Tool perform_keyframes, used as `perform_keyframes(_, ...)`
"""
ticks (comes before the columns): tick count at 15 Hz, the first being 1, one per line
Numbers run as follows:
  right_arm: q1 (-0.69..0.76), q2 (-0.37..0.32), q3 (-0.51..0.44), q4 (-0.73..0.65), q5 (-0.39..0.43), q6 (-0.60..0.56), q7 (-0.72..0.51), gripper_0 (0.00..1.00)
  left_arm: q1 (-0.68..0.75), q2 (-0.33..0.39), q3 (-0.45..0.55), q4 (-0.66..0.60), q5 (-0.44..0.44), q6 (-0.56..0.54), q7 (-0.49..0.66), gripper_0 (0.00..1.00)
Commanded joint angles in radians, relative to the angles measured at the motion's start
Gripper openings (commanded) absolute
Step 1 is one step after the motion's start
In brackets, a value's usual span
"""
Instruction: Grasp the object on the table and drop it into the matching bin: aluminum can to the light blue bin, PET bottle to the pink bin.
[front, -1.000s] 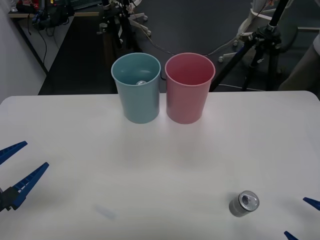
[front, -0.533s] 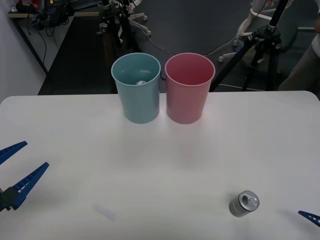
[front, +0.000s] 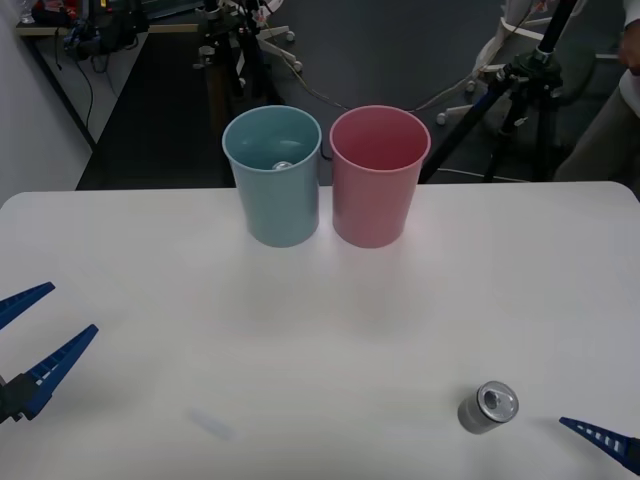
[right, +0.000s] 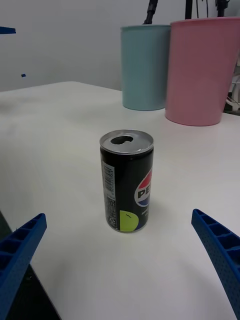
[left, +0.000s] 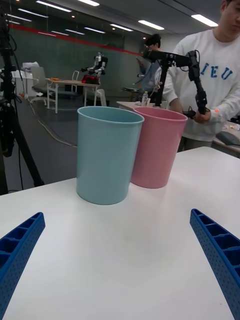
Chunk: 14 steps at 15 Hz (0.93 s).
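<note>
A small dark aluminum can (front: 488, 407) with a silver top stands upright on the white table (front: 320, 300) at the front right. In the right wrist view the can (right: 127, 180) shows a blue-red logo and stands just ahead of my right gripper (right: 119, 215), which is open, apart from the can. One of its blue fingers (front: 600, 437) lies right of the can. My left gripper (front: 35, 335) hangs open at the table's left edge. The light blue bin (front: 272, 180) and the pink bin (front: 378, 180) stand side by side at the back.
Something small and silver (front: 283, 165) lies inside the light blue bin. Tripods and cables (front: 520, 90) stand behind the table. The two bins (left: 107, 155) stand well ahead of my left gripper (left: 116, 214). A person in a white sweater (left: 210, 85) stands beyond the table.
My right gripper has shifted at the bottom right corner and its finger now reaches further in toward the can. The can, the bins and the left arm have not moved.
</note>
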Motion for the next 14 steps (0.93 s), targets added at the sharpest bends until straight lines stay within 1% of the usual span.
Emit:
perform_keyframes(1,-0.027,0.019,0.022,0.000,0.000,0.051,0.016,1.00,0.000,0.000,0.000,0.000,0.000,0.000,0.000,1.00)
perform_keyframes(7,-0.074,0.059,0.058,0.000,0.001,0.116,0.024,1.00,0.000,0.000,0.000,0.000,0.000,0.000,0.000,1.00)
perform_keyframes(12,-0.096,0.079,0.091,0.000,0.003,0.137,0.032,1.00,0.000,0.000,0.000,0.000,0.000,0.000,0.000,1.00)
perform_keyframes(14,-0.104,0.088,0.091,0.000,0.017,0.142,0.036,1.00,0.000,0.000,0.000,0.000,0.000,0.000,0.000,1.00)
